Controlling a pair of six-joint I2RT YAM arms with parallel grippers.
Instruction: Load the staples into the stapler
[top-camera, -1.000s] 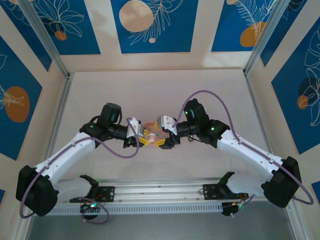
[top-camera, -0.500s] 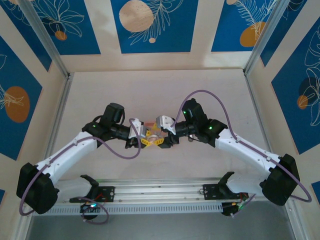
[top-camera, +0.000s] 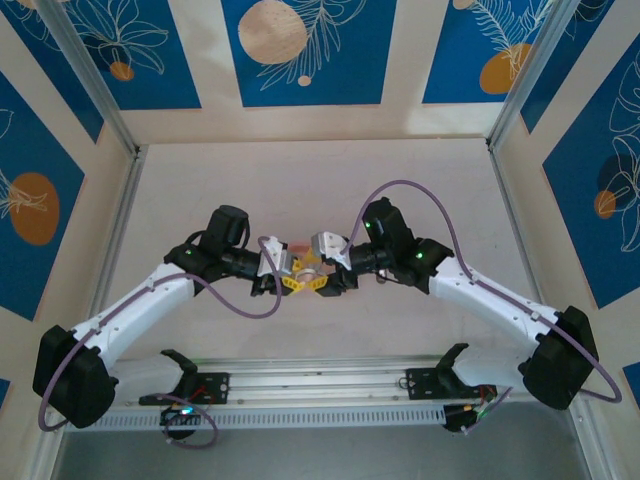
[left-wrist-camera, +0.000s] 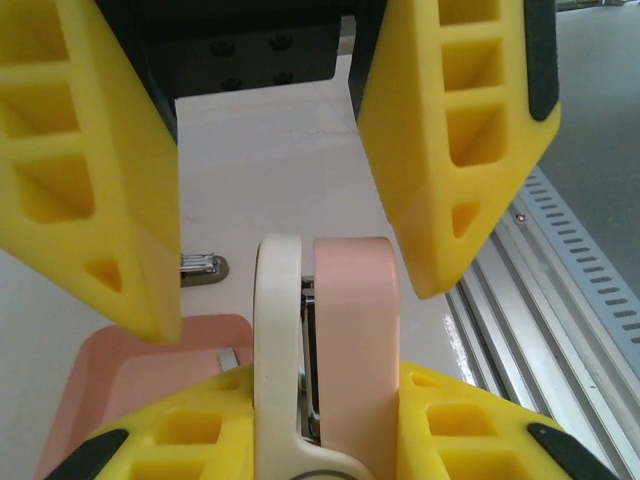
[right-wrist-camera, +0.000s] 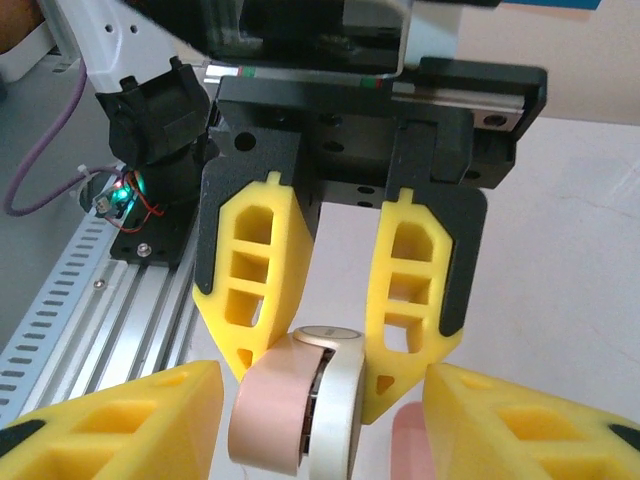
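Yellow ribbed fingers (right-wrist-camera: 250, 280) of the left gripper (top-camera: 290, 280) are clamped on the stapler (left-wrist-camera: 350, 330), one against its pink side and one against its cream side. They hold it on edge just below the middle of the overhead frame, where the two arms meet. In the left wrist view the stapler's rounded end points up from the lower centre of the frame.

Facing it, the right gripper (top-camera: 322, 284) has its jaws apart. Its fingers (left-wrist-camera: 455, 150) straddle the stapler's end at the upper left and upper right of the left wrist view, with clear gaps on both sides and no contact.

At the left of that same frame, a metal object with a rounded end rests on the pale table (top-camera: 300, 190), just beyond the far edge of the pink tray (left-wrist-camera: 150, 350). A small grey piece (left-wrist-camera: 228, 357) of staples sits inside the tray, close to the stapler's cream side and partly hidden by a yellow finger.
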